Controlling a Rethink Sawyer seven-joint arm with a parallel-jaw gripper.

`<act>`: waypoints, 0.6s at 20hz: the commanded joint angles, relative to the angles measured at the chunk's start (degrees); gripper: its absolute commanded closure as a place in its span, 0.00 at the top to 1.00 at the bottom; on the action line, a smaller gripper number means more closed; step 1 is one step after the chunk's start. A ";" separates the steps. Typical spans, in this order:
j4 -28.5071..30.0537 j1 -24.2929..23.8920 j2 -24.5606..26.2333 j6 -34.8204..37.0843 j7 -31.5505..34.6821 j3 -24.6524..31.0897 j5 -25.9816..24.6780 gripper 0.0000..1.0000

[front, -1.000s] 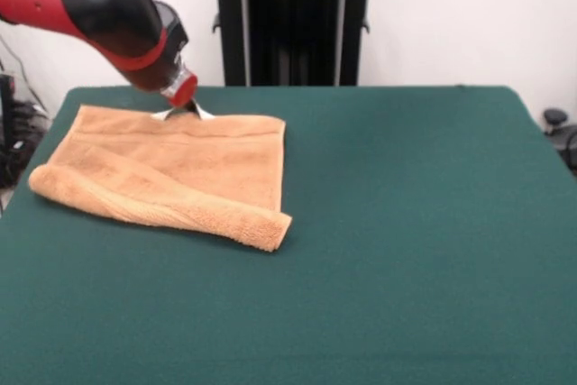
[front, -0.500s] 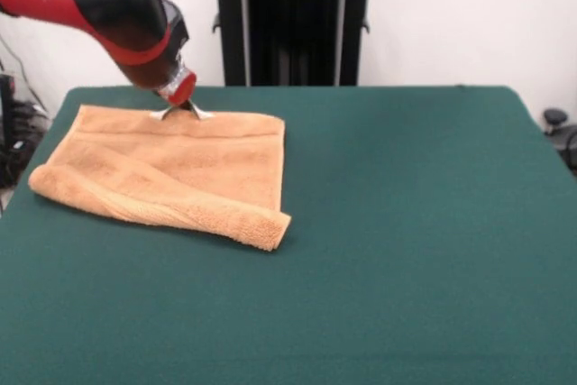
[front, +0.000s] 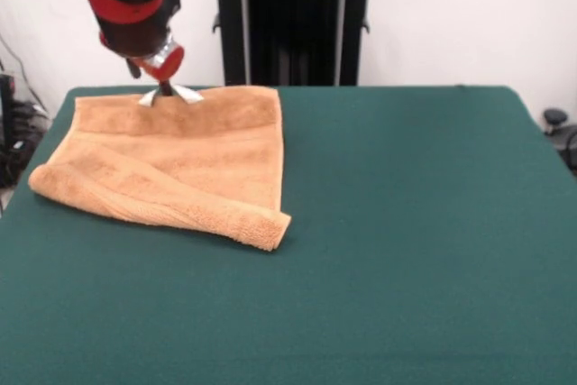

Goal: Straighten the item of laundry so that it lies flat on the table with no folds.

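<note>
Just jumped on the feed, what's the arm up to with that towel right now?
The red and black arm has its gripper at the far edge of the orange-tan towel, which is raised off the green table there. The jaws look splayed apart at that edge, so whether they really grip the cloth is unclear. The towel is not flat: its near edge is doubled over into a thick roll running across the front.

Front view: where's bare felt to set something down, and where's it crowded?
Free: the table from the towel's right edge to the right rim, and the whole near strip below the towel's rolled fold. Crowded: the far-left corner, where the gripper sits at the towel's raised far edge.
</note>
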 commanded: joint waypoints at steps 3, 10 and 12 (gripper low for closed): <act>2.00 3.36 -0.94 -2.63 -1.29 -0.52 -4.95 0.00; 1.69 3.71 -0.87 -3.02 -0.28 -0.52 -5.89 0.00; 1.82 3.60 -0.82 -3.25 -0.10 -0.45 -5.87 0.00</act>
